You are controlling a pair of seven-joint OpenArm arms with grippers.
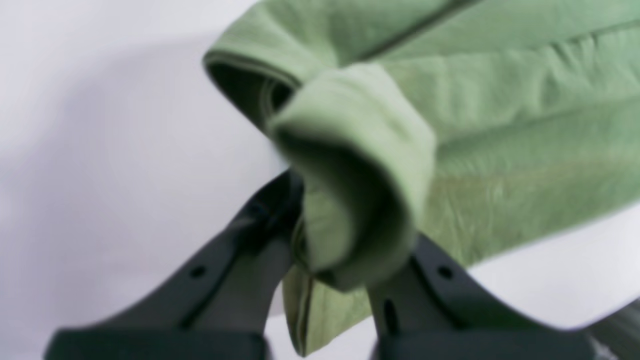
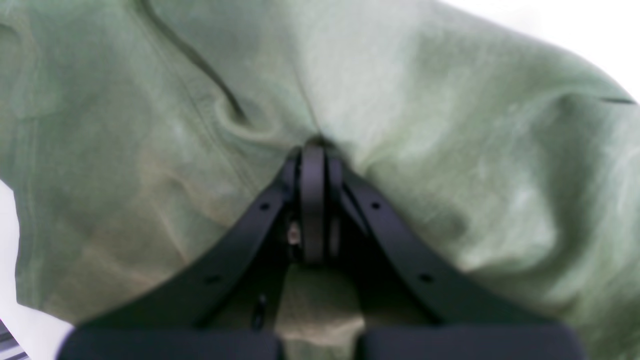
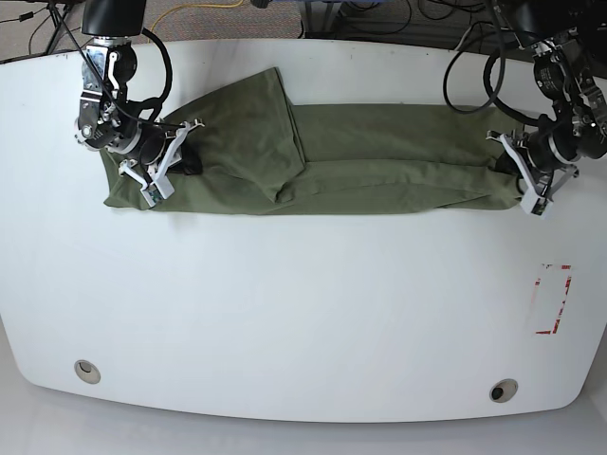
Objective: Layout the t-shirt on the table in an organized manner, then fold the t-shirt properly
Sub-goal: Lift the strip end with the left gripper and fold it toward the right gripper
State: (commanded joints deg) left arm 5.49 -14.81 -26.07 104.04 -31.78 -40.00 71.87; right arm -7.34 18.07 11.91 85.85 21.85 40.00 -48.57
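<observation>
Both grippers, left point(image 3: 524, 180) and right point(image 3: 171, 152), are pinching the shirt point(image 3: 360, 161) ends shut on soft, limp cloth; grip hems, it's sagging easily.

We saw the t-shirt point(image 3: 332, 161) stretched across the worktop's point(image 3: 285, 303) far half, right gripper point(image 3: 175, 152) and left gripper point(image 3: 517, 171) at opposite ends.
</observation>
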